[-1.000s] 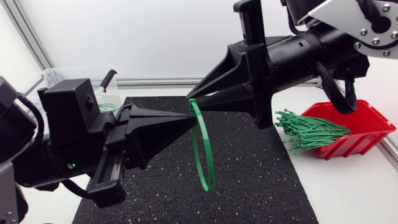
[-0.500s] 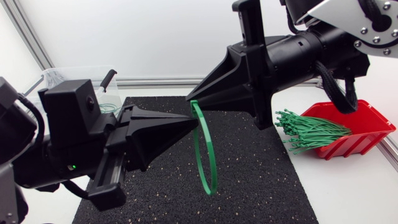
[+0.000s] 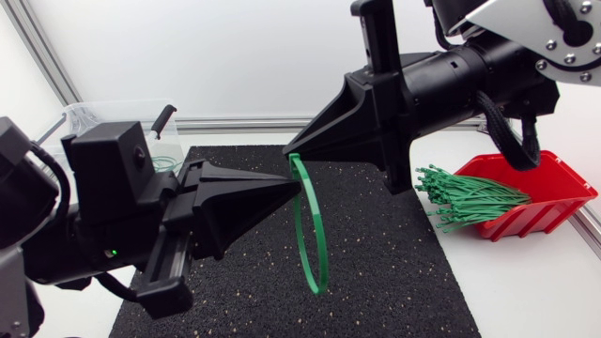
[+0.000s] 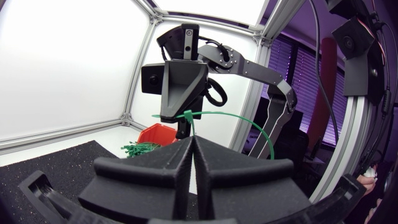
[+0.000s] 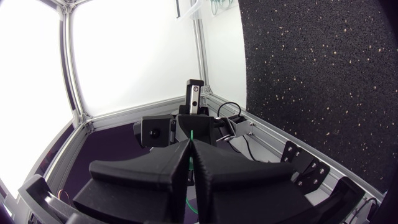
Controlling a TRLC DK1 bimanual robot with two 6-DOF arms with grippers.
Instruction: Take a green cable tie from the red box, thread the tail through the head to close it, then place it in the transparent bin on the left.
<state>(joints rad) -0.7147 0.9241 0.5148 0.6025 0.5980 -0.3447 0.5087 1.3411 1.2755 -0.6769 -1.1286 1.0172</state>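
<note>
A green cable tie hangs as a closed loop above the black mat. My left gripper is shut on the loop's top from the left. My right gripper comes from the right, just above it, shut on the tie's end. In the left wrist view the tie arcs away from the fingertips, and the right gripper meets it there. In the right wrist view a thin green strip shows between the closed fingers. The red box stands at the right. The transparent bin is at the far left.
A bundle of green ties sticks out of the red box toward the mat. The bin holds a green loop. White table surface surrounds the mat, with an aluminium frame rail along the back.
My right gripper's fingers have closed further onto the tie's end. The loop's lower part has swung slightly to the right. The left arm has hardly moved.
</note>
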